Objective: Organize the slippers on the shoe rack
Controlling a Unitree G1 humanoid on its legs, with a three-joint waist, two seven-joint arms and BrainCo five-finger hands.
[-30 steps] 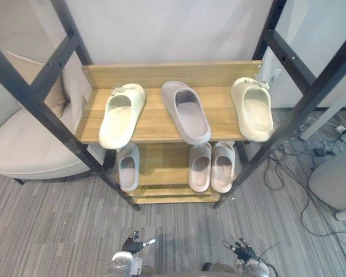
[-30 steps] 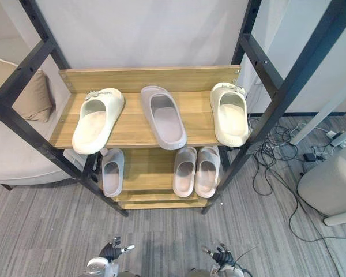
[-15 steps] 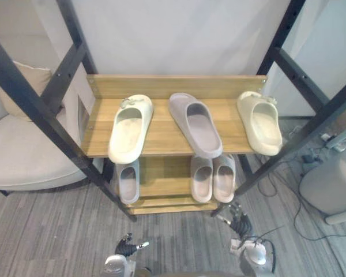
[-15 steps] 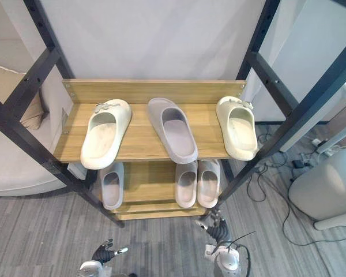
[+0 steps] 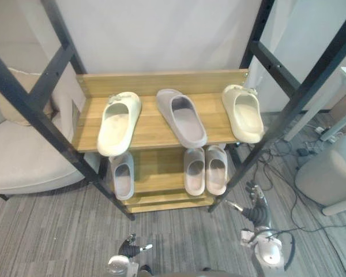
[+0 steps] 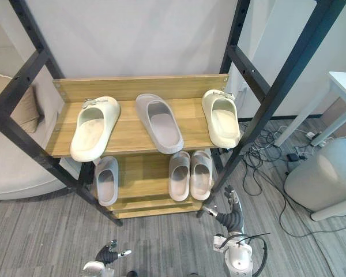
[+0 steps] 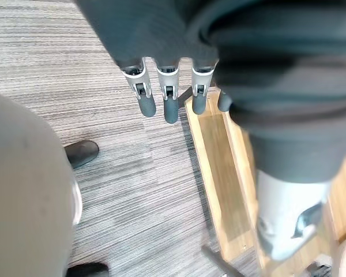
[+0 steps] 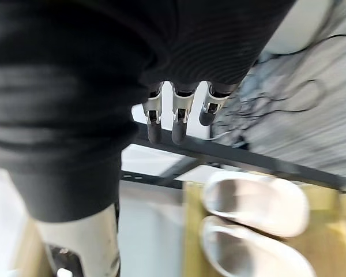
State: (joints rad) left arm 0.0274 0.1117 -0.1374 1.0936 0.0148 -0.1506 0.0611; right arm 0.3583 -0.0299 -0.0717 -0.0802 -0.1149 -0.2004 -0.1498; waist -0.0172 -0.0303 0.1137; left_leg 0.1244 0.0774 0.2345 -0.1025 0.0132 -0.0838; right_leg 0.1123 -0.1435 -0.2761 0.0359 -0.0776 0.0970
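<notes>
The toe ends of the grey pair (image 5: 194, 173) and the single grey slipper (image 5: 123, 178) on the lower level show just below the upper shelf's front edge. In the right wrist view two pale slippers (image 8: 256, 205) are blurred, the nearer one cut off by the picture's edge, and which shelf they lie on cannot be told. The cream armchair (image 5: 23, 161) and the grey rounded container (image 5: 328, 173) are cut off by opposite side edges.

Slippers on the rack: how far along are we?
Done: lower pair sits together. In hand: nothing; right hand hovers open near the rack, left hand open, low. Left: top grey slipper separates left cream slipper from right cream slipper; lone grey slipper below looks like its mate.
</notes>
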